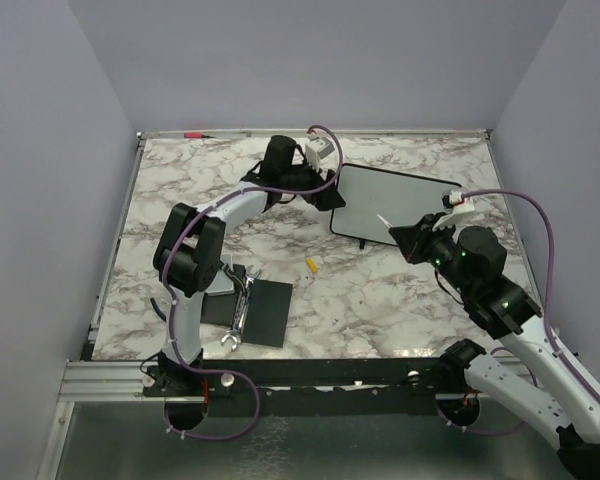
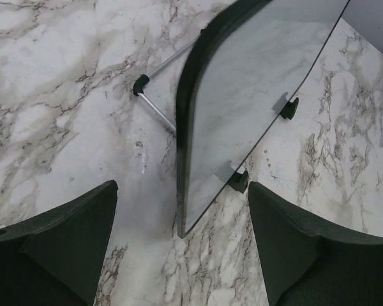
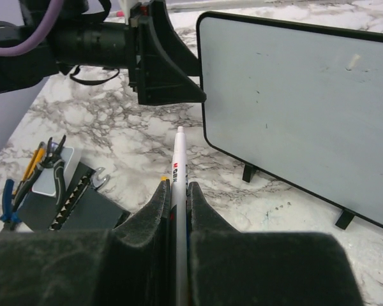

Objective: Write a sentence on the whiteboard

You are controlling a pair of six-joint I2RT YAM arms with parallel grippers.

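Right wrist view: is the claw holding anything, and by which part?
Yes: the right claw is shut on a white marker, clamped around its barrel, one end sticking out ahead.

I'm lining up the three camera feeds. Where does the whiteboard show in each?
Top external: whiteboard right of centre, toward the far side of the table.
Left wrist: upper middle, seen at an angle.
Right wrist: fills the upper right.
Shared landmark: the left gripper, open at the board's left edge.
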